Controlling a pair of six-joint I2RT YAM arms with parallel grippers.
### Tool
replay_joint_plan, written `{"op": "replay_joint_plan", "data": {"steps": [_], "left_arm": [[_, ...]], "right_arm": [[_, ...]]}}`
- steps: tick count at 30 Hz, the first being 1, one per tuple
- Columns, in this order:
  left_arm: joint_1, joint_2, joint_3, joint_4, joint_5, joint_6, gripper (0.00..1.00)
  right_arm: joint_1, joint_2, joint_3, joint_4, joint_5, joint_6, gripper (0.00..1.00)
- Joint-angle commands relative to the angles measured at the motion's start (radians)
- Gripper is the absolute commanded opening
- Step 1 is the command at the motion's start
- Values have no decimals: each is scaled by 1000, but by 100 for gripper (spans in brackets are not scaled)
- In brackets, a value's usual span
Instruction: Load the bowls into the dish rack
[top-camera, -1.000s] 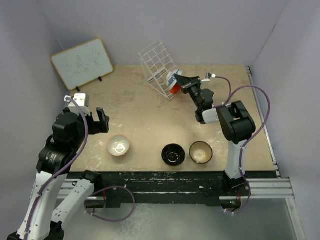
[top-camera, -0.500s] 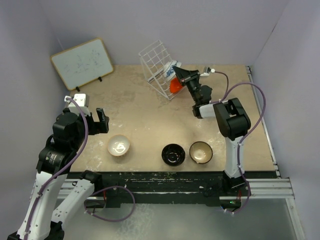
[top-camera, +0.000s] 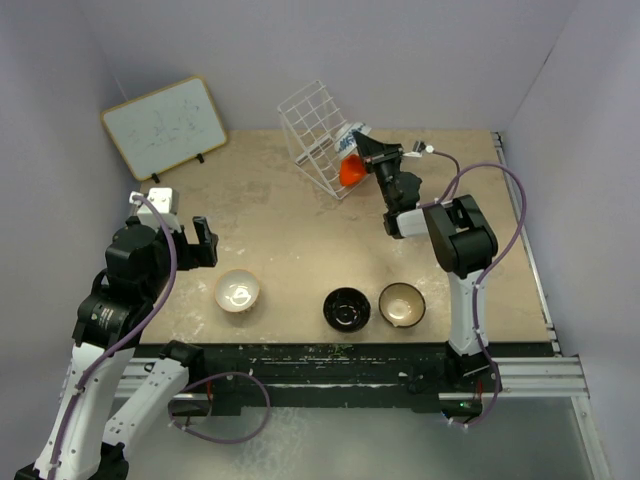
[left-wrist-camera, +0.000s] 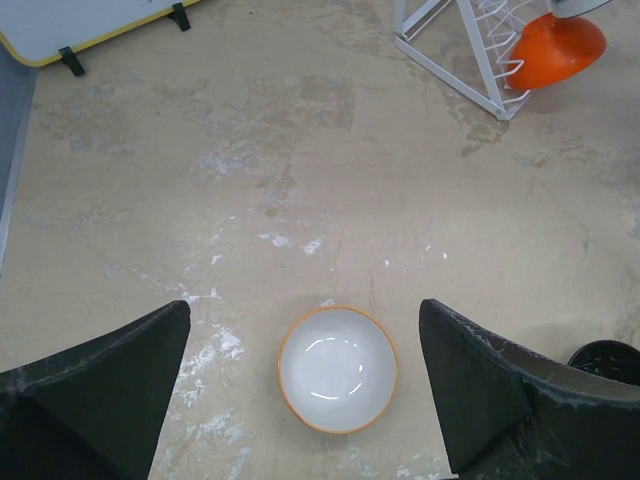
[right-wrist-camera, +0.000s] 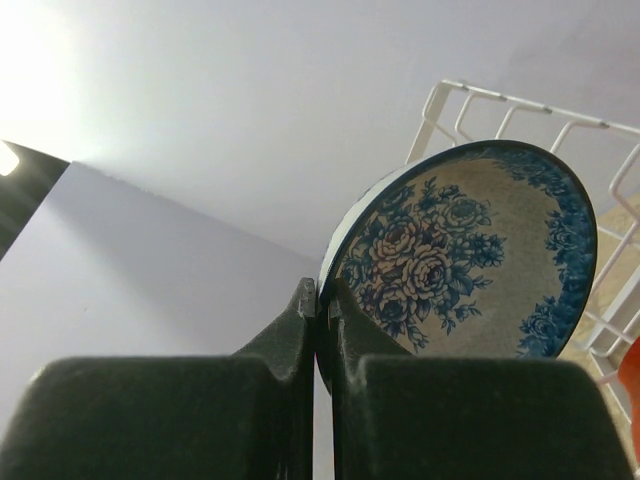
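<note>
– While the right pincer reaches up to 12 o'clock, what has it got?

– It's clamped tight on the rim of the blue bowl. That bowl is held on edge, flowered inside facing the wrist camera, with the rack and its white wires right behind it. Whether bowl and rack are touching, I can't tell.

– And the orange bowl?

– It's just under the blue one, at the rack's 5 o'clock corner, tipped over and leaning on the low wire prongs.

– Over to the left arm!

– The left pincer is spread wide with nothing in it. It hangs over the counter at about 8 o'clock. From its wrist camera the cream bowl sits upright between the two fingers, clear of both.

– What about the other bowls?

– There are two more along the near edge at 6 o'clock. The black bowl and the brown bowl are both upright and just beside each other, the brown one showing its pale inside. The cream bowl stands apart from them, off to their 9 o'clock.

– So three on the counter and two up by the rack?

– Yes, and all three in the near row are well apart from the rack. A whiteboard is propped at 10 o'clock by the back wall.
</note>
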Motion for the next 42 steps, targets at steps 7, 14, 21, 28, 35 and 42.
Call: {"op": "replay_joint_plan", "data": {"steps": [7, 14, 21, 28, 35, 42], "left_arm": [[7, -2, 41, 11, -6, 34, 99], [7, 2, 39, 14, -3, 36, 99], [7, 6, 39, 16, 8, 40, 99], [7, 0, 35, 19, 6, 39, 99], [6, -2, 31, 22, 7, 35, 99], [7, -4, 29, 23, 7, 33, 99]], "right_arm": [[20, 37, 86, 416, 106, 1, 0], [26, 58, 76, 416, 140, 5, 0], [26, 150, 149, 416, 120, 58, 0], [32, 173, 131, 415, 148, 61, 1], [32, 176, 119, 415, 140, 72, 1], [32, 148, 158, 416, 97, 36, 0]]}}
